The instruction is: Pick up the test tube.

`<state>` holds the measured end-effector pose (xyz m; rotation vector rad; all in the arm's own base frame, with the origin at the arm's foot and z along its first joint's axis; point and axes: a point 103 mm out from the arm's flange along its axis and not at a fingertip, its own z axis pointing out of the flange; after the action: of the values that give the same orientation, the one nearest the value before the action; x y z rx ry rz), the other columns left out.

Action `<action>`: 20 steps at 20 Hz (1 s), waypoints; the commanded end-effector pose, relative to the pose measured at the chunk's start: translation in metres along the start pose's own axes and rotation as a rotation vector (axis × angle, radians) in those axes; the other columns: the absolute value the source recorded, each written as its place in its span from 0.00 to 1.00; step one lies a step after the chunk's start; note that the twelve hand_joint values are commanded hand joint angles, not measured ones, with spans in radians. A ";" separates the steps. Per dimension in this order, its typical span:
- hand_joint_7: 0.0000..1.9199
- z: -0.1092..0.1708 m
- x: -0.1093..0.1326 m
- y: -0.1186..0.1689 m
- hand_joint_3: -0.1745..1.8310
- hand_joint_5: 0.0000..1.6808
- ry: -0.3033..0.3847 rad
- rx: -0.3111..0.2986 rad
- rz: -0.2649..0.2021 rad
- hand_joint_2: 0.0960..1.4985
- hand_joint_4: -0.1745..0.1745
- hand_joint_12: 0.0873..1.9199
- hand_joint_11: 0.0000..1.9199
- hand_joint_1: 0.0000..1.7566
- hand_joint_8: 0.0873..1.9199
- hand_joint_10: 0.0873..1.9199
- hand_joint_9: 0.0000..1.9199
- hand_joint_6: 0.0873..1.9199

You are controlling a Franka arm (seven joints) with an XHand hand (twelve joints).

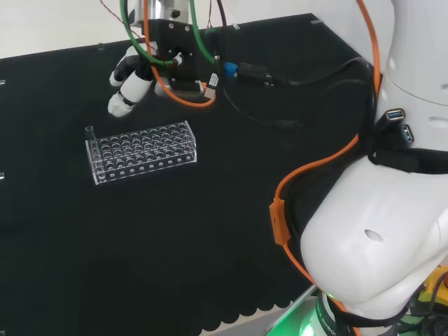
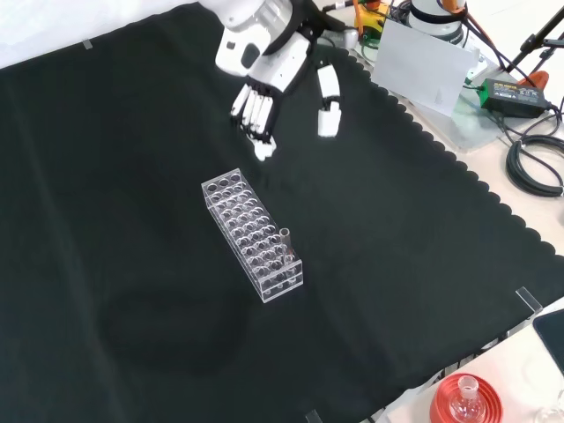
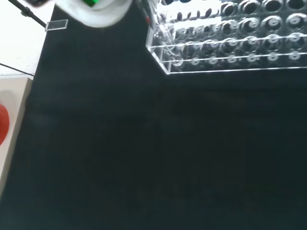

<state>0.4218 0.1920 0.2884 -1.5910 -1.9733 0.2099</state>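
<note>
Front view, test tube (image 2: pixel 285 240): standing upright in a corner hole at the rack's near end.
Rack (image 2: pixel 251 234): lying well apart from the hand.
Hand (image 2: pixel 264 84): hovering, fingers straight, holding nothing.
Risk: fingers catching the rack and tipping the tube.

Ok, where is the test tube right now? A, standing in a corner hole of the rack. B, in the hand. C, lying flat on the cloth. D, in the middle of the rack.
A: the test tube stands upright in a corner hole at the near end of the rack in the front view, while the hand hangs open, apart from both.
</note>
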 end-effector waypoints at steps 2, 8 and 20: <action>0.21 0.007 0.033 0.028 0.29 0.20 0.005 -0.017 0.007 0.41 0.49 0.81 0.00 0.51 0.39 0.46 0.17 0.13; 0.21 0.023 0.050 0.045 0.30 0.20 -0.001 0.004 0.003 0.41 0.49 0.81 0.00 0.51 0.40 0.46 0.17 0.14; 0.22 0.048 0.052 0.083 0.33 0.18 -0.046 0.047 0.003 0.39 0.47 0.81 0.00 0.53 0.40 0.46 0.18 0.20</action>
<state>0.4533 0.2640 0.2391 -1.5848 -1.9687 0.2730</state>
